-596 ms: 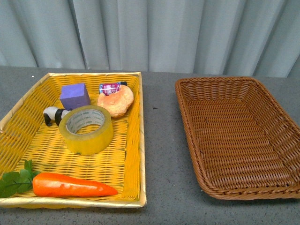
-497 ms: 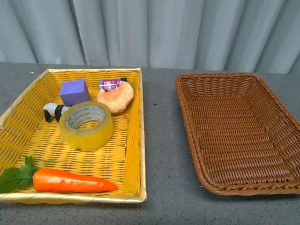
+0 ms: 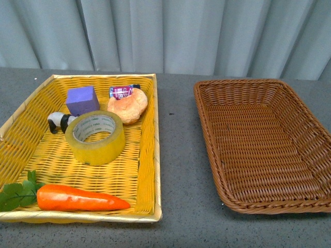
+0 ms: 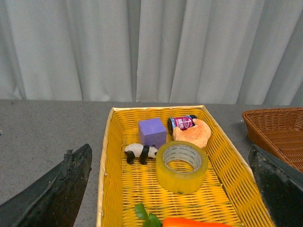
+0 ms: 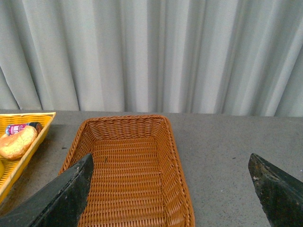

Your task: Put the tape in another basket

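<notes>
The tape (image 3: pixel 95 137), a wide yellowish roll with a pale printed core, lies flat in the middle of the bright yellow woven tray (image 3: pixel 147 170) on the left. It also shows in the left wrist view (image 4: pixel 182 166). The dark brown wicker basket (image 3: pixel 217 170) stands on the right with nothing in it; it also shows in the right wrist view (image 5: pixel 175 161). Neither arm shows in the front view. My left gripper (image 4: pixel 173 189) is open, held back on the near side of the yellow tray and apart from the tape. My right gripper (image 5: pixel 173 189) is open and held back on the near side of the brown basket.
The yellow tray also holds a purple cube (image 3: pixel 82 100), a toy panda (image 3: pixel 59 123), a bread roll (image 3: pixel 128 107), a small pink-labelled can (image 3: pixel 122 92) and an orange carrot with green leaves (image 3: pixel 77 198). Both baskets stand on a grey tabletop (image 3: pixel 178 155) before a pale curtain.
The front view has shifted slightly, so everything sits a little higher in the picture. The tape and the other objects have not moved in the tray.
</notes>
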Robot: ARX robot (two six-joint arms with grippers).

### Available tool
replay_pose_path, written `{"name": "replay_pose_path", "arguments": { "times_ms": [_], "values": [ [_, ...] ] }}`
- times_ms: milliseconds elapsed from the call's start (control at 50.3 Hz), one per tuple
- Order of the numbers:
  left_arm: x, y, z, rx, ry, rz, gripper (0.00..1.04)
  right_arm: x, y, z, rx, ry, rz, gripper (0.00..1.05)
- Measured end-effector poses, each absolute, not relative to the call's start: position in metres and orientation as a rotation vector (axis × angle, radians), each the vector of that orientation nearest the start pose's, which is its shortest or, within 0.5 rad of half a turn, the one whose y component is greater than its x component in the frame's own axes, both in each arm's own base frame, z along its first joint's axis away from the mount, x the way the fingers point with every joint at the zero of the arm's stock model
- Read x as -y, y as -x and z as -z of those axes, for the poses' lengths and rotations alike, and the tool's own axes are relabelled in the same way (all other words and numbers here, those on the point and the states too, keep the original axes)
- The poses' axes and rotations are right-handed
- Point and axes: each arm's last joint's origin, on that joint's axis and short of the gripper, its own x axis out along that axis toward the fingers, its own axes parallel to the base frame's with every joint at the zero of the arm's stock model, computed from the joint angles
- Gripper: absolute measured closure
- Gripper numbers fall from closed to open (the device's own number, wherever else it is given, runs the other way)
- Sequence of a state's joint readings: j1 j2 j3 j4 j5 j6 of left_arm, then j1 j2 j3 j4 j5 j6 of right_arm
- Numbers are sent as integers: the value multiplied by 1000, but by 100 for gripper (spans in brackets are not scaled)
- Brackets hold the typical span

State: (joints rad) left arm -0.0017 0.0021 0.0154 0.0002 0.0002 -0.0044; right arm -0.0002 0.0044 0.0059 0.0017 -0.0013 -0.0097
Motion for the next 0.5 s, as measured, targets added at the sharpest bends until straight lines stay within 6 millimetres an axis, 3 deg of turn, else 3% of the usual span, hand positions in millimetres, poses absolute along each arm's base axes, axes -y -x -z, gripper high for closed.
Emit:
{"name": "replay_pose_path", "arguments": {
  "times_ms": [497],
  "values": [
    [0, -97, -169, 14, 4, 2, 7, 0, -98, -165, 3, 10, -1, 9]
  ]
}}
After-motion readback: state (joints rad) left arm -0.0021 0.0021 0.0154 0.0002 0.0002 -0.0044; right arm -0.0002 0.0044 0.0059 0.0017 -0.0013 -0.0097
